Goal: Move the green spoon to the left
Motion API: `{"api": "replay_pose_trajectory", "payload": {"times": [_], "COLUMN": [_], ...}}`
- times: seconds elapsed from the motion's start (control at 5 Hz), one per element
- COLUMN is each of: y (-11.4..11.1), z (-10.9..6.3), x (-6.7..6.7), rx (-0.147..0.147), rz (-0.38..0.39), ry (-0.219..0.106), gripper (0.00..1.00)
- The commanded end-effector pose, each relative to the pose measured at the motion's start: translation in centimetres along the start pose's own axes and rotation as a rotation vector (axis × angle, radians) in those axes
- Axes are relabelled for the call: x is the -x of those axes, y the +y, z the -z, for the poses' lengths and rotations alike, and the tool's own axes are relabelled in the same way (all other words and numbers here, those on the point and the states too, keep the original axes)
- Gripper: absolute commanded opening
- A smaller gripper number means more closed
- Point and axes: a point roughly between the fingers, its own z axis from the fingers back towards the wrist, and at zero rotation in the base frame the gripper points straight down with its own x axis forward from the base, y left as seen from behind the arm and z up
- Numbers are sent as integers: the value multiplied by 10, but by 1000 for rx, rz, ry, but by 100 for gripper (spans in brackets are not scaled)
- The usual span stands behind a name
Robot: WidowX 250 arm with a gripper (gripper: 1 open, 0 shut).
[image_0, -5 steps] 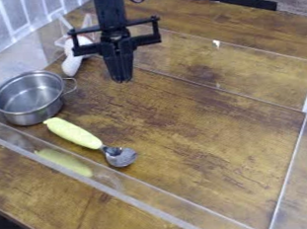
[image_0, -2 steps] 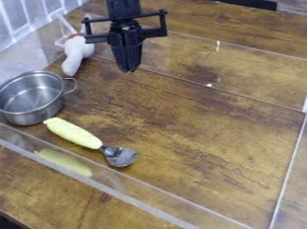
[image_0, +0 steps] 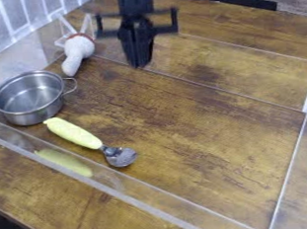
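Worn dark wooden tabletop (image_0: 210, 132) fenced by clear acrylic walls (image_0: 149, 201); pale tiled wall at upper left of frame. Steel pot (image_0: 29, 95) at left edge, nothing visible inside. White mushroom-like utensil with red marks (image_0: 73, 55) lies above the pot, upper left. Black gripper (image_0: 139, 60) hangs top center, pointing down, jaws pinched together, holding nothing. Green spoon (image_0: 85, 139) lies flat lower left, just below the pot, handle toward upper left, silver bowl toward lower right; well apart from the jaws, below and left of them.
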Motion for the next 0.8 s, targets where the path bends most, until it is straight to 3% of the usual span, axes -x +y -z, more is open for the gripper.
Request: {"api": "replay_pose_trajectory", "payload": {"times": [0.0,0.4,0.6], "y": [-3,15,28], "z": [-28,-22,-25], "x": [-18,-25,-26], "rx": [8,-20,-18], "rz": [77,212,206], "ry": [-54,-34,-35], "gripper": [0,0,0]}}
